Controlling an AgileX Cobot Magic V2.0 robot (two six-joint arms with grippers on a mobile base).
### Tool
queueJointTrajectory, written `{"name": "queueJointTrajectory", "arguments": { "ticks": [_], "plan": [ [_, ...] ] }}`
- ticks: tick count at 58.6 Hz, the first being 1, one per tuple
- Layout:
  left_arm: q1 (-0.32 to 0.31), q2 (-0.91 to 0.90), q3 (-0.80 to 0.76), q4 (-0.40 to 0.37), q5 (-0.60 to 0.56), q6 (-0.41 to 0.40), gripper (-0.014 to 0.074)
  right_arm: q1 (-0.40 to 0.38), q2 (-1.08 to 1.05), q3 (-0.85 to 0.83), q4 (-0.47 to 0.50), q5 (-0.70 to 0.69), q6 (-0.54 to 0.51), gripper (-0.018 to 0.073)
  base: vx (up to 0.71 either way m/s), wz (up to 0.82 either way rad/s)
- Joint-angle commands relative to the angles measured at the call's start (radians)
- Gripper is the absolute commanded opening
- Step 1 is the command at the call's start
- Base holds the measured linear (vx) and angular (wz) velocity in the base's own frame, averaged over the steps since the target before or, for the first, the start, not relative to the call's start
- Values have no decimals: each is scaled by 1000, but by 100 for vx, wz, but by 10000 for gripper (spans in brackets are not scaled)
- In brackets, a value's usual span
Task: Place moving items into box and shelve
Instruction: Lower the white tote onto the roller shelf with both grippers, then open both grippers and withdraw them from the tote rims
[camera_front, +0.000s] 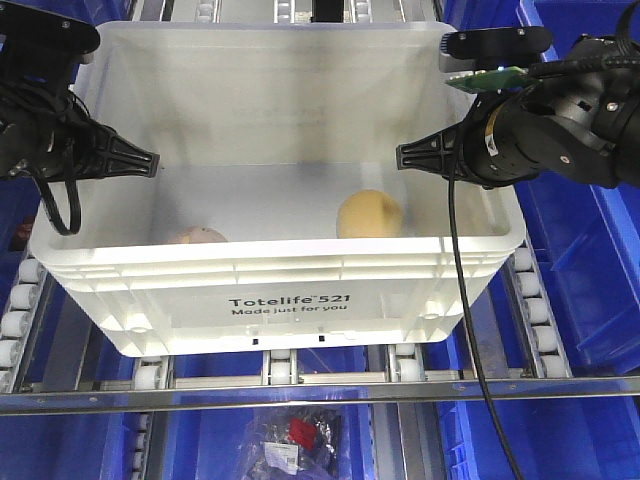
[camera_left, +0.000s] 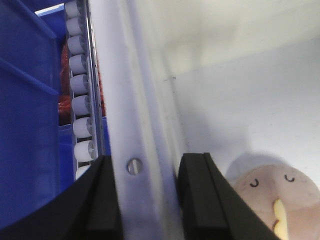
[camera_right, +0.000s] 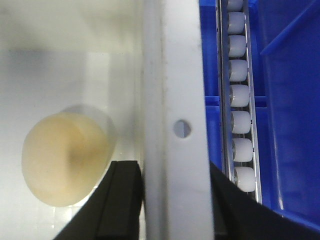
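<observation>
The white box (camera_front: 290, 275) printed "Totelife 521" rests on roller tracks. Inside it, the yellow-orange item (camera_front: 370, 215) lies toward the right and the pinkish-brown item (camera_front: 197, 236) toward the front left. My left gripper (camera_front: 120, 160) clamps the box's left wall; in the left wrist view its fingers (camera_left: 197, 200) press both sides of the rim (camera_left: 145, 100), with the pinkish-brown item (camera_left: 272, 200) just inside. My right gripper (camera_front: 440, 152) clamps the right wall; the right wrist view shows the rim (camera_right: 175, 75) held between its fingers (camera_right: 122, 200), next to the yellow-orange item (camera_right: 65, 160).
White rollers (camera_front: 20, 300) run along both sides under the box, also seen as rollers (camera_right: 240, 115) and rollers (camera_left: 80, 105). Blue bins (camera_front: 590, 250) flank the lane. A metal rail (camera_front: 320, 392) crosses in front. A plastic bag (camera_front: 295, 440) lies in a lower blue bin.
</observation>
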Motion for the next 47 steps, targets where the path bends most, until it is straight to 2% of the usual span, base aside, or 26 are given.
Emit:
{"name": "queueJointTrajectory", "arguments": {
  "ticks": [1,9,16,24,36,47],
  "plan": [
    [-13,-31,-43,48,-98,22,400,8,-43,-42,-66,-155,-32,419,0,0],
    [-14,-69,-43,10,-97,23,571,8,-69,-42,-65,-145,-32,573,0,0],
    [-14,-128,-43,-65,-89,40,642,8,-108,-42,-25,-140,-56,619,0,0],
    [-14,-205,-43,-156,-55,112,643,8,-167,-41,64,-117,-160,605,0,0],
    [-14,-368,-38,-346,66,304,604,8,-354,111,166,-155,-301,581,0,0],
    [-14,-560,97,-540,26,459,567,8,-586,261,257,-144,-431,578,0,0]
  ]
}}
